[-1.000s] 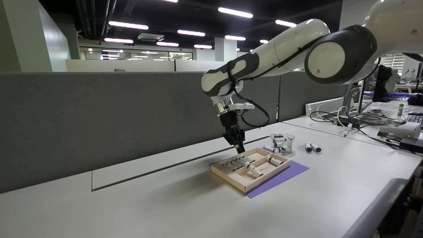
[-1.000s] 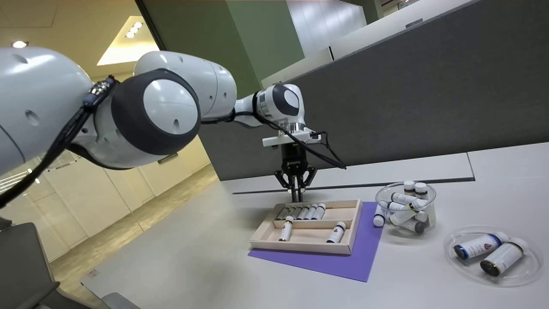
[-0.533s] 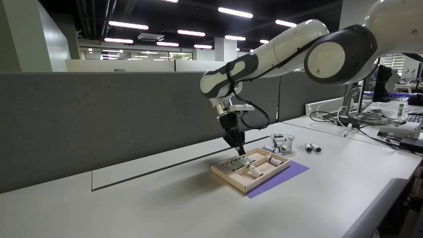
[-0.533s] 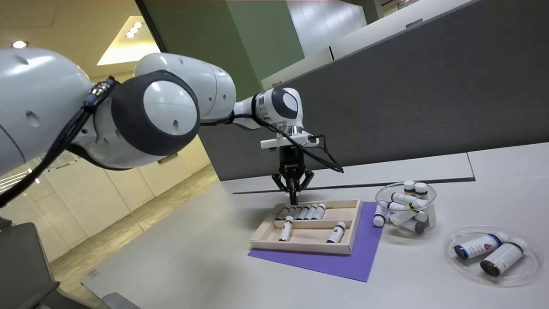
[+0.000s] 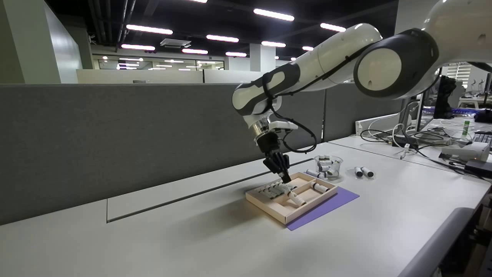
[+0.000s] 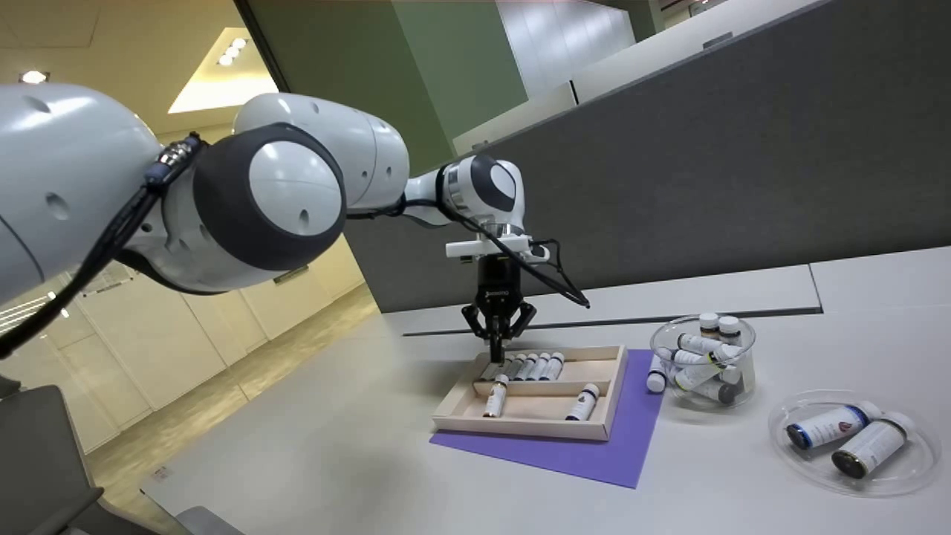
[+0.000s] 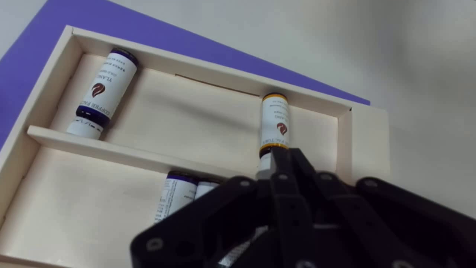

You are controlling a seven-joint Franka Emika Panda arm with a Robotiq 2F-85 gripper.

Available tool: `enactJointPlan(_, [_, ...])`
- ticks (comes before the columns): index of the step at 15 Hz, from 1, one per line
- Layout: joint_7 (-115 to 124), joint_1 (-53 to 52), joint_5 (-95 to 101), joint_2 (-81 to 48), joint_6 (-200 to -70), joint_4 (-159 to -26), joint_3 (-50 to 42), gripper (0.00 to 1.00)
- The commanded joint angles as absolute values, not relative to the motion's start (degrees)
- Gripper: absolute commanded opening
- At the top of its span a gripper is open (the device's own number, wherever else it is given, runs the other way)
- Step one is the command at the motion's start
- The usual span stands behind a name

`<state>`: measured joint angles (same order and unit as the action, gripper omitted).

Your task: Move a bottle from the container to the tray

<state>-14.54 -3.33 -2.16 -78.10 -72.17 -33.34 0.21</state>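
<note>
Gripper (image 6: 496,360) over wood-toned tray (image 6: 524,427) (2-compartment)

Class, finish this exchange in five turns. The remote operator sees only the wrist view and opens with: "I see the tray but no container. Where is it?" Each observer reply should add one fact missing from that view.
Observer: In an exterior view, the clear container stands beside the tray, across a strip of the purple mat.

Operator: Does it hold anything?

Observer: Yes, several bottles are inside it, lying at different angles or standing upright.

Operator: Is there any other clear vessel nearby?

Observer: Yes, a shallow round dish with two more bottles lying in it.
</note>
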Motion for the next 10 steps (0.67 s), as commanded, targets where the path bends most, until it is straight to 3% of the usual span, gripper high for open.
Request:
enactJointPlan(1, [-13.59, -3.19, -2.6, -77.65, -71.34, -34.08, 0.32, 0.0])
enactJointPlan(10, [-13.9, -3.23, -2.47, -77.81, -72.77, -34.43, 0.28, 0.0])
